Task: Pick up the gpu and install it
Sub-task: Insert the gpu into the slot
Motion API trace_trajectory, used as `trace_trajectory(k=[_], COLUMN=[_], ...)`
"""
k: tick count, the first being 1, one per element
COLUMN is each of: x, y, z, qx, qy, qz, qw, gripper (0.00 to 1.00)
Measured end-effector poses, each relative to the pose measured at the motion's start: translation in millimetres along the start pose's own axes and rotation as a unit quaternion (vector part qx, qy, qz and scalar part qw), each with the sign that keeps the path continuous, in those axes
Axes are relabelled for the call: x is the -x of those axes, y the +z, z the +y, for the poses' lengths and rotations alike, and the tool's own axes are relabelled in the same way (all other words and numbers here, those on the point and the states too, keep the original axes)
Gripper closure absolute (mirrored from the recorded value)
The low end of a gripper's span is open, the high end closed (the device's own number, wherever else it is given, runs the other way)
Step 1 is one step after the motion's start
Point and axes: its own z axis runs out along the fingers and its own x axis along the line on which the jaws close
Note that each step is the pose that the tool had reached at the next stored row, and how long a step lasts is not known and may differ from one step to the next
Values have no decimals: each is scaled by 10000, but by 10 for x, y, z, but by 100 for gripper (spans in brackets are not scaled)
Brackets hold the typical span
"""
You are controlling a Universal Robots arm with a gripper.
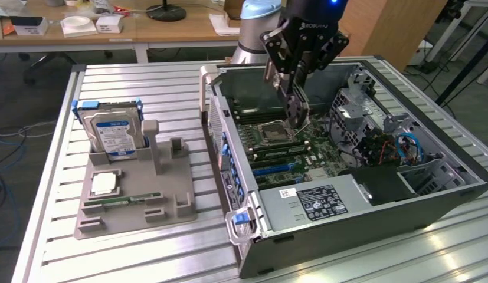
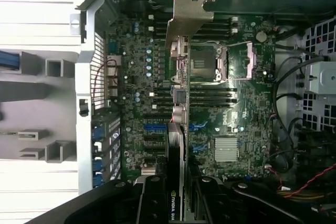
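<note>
My gripper (image 1: 293,87) hangs over the open computer case (image 1: 228,135) and is shut on the gpu (image 1: 297,111), a thin dark card held on edge. The card points down toward the motherboard (image 1: 295,153), near the CPU socket (image 1: 273,133). In the wrist view the gpu (image 2: 177,103) appears edge-on between my fingers (image 2: 152,203), with its pale metal bracket (image 2: 189,11) at the far end. It hovers above the motherboard's slots (image 2: 152,129) and I cannot tell whether it touches them.
A grey holder (image 1: 133,206) stands at the exterior view's left, carrying a silver hard drive (image 1: 114,132), a green memory stick (image 1: 121,200) and a square chip (image 1: 104,183). Inside the case are a drive cage (image 1: 354,100), cables (image 1: 405,147) and a power supply (image 1: 314,203).
</note>
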Motion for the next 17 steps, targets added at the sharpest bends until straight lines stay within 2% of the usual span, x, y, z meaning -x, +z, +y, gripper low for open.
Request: trace_trajectory(k=[8, 17], x=[236, 275], y=[7, 10], z=[4, 5], qx=[1, 4], qy=[-47, -171], qz=[7, 10], qw=[10000, 9999], gripper=[74, 74])
